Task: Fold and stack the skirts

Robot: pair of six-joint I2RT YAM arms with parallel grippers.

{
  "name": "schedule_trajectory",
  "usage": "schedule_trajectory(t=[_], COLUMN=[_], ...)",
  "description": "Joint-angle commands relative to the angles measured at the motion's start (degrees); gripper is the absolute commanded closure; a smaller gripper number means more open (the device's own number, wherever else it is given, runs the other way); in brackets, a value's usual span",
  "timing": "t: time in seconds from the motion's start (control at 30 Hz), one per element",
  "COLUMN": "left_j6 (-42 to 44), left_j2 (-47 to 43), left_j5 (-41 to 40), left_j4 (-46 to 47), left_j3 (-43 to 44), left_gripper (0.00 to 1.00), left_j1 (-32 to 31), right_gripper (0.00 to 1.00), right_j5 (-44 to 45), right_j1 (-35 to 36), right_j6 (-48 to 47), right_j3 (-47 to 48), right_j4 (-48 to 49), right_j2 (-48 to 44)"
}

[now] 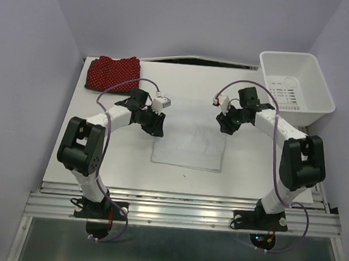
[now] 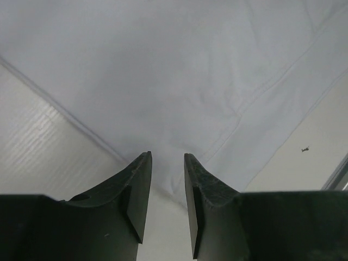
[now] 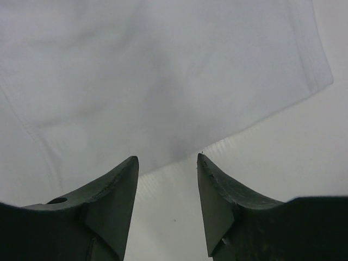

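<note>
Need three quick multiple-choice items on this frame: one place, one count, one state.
1. Where is the red skirt? A far-left corner of the table B near-right corner C hanging off the near edge
2. Skirts in view? A one B two C four
3. Left tool? A shut on cloth B open, empty C out of view
Answers: 1 A, it lies at that far corner; 2 B, the red one plus a white skirt mid-table; 3 B, a gap shows between its jaws, nothing in it.
</note>
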Motion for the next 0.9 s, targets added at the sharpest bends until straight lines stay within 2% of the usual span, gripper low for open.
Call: schedule_trajectory(t=[0.0,0.13,0.2,0.27,0.37,0.53,0.73,0.83,0.87], left_j6=[-12.8,-10.0,-5.8,-3.0,-3.8,-5.7,-8.1,-7.3,-6.4], left_j2=[0.2,-1.9,-3.2,-4.9,-2.8,6.2,17.9,25.5,30.1], left_j5=[-1.6,-4.1,-3.0,-6.5,-6.8,0.7,-3.0,-4.3,-3.7], left_j4=[1.1,2.4,1.6,0.9,-2.3,-7.5,-8.8,-10.4,-12.9], left_j3=[0.8,0.9,1.1,1.1,3.2,8.3,16.2,26.4,33.9], left_gripper=[0.59,0.6,0.6,0.6,0.62,0.7,0.73,0.73,0.73], left_j1=[0.2,0.3,0.1,-0.6,1.2,2.1,2.6,2.6,2.6], right_gripper=[0.49,0.52,0.57,0.6,0.62,0.63,0.62,0.61,0.6], right_j5=[4.3,7.6,8.6,9.0,7.9,4.1,-1.6,-4.4,-5.7], right_j1=[1.5,4.1,6.2,9.0,13.3,18.9,25.9,30.2,32.3], right_j6=[-1.2,-1.9,-1.9,-1.6,0.0,4.4,9.9,14.0,15.0], right_j3=[2.4,-0.9,-2.4,-3.4,-3.7,-3.8,-5.6,-5.8,-5.7], right_j4=[-0.7,-1.4,-2.5,-6.1,-10.4,-14.2,-13.3,-10.3,-7.2], right_j2=[4.4,6.4,6.8,7.0,6.6,6.2,3.6,3.5,3.9])
